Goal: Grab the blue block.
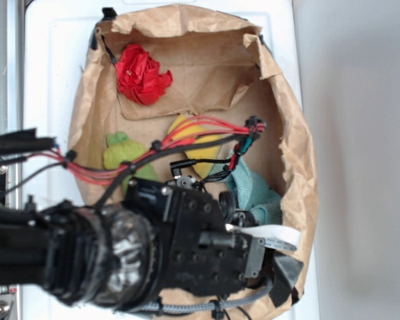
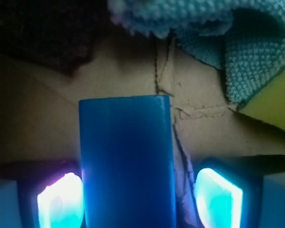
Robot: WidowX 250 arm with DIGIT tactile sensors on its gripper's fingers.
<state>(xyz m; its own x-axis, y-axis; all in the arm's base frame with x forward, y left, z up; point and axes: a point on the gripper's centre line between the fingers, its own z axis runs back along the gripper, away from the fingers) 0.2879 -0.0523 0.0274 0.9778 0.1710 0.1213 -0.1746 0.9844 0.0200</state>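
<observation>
Wrist view: blue block [image 2: 126, 161] dead center-bottom of frame, upright between the two glowing pads [image 2: 61, 202]. Jaws spread, one pad each side, left one just beside the block, right one w/ a gap. Teal cloth [image 2: 247, 47] upper right, yellow sponge [image 2: 275, 102] at right edge. Brown paper [image 2: 47, 123] underneath. Exterior: gripper [image 1: 270, 250] low in frame, block hidden.

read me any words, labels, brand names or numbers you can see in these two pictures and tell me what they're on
None can be read in either view.
The blue block shows plain, smooth faces with no print.
The teal cloth, brown paper and red object carry no visible text.
The black arm's surfaces show no legible marking.
</observation>
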